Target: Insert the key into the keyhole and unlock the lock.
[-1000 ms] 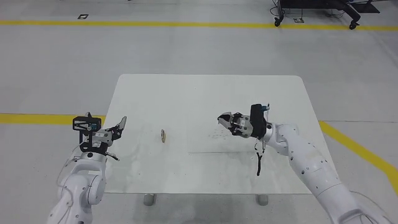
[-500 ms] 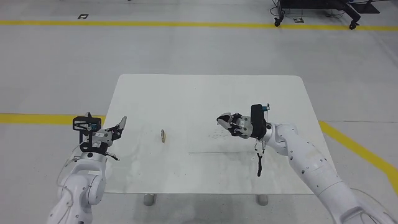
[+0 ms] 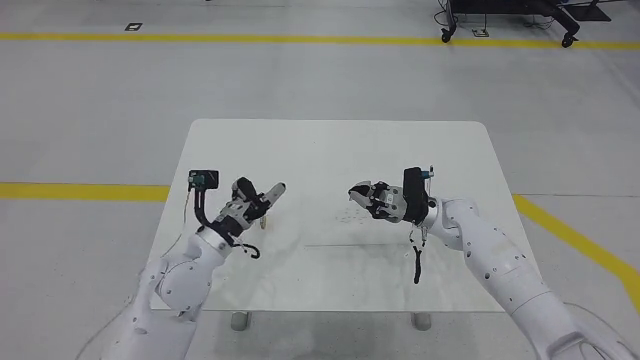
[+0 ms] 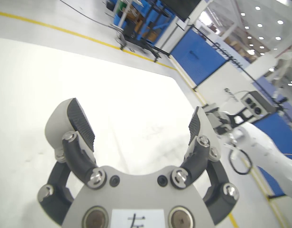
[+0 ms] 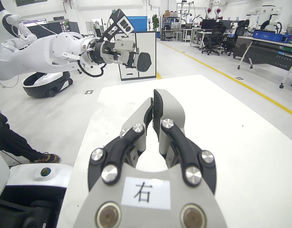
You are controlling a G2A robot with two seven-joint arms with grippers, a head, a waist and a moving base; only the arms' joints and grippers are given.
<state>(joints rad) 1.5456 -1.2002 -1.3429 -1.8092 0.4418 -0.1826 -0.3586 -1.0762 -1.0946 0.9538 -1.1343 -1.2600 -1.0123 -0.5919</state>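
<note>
Key or lock, it is too small to say which: a small metal piece lies on the white table, left of its middle and toward the near edge. The left gripper hangs well above the piece. Its fingers are spread wide with nothing between them, and the right wrist view shows it held roughly level above the tabletop rather than pointing down at it. The right gripper sits over the middle of the table, well apart from the piece. Its ribbed pads are pressed together and nothing is visible between them. The step in hand looks like the first pickup by the left arm. To do it well, the wrist would likely need to tip downward so the open fingers straddle the piece, with the pads squared across its thinner side. It would then descend until the fingertips nearly brush the table before closing. A piece this small and smooth could probably skid or flip if one pad arrives first, so a centred, slow squeeze seems wise. The grasp should also leave the working end free, so the right gripper can bring the mating part to it.
</note>
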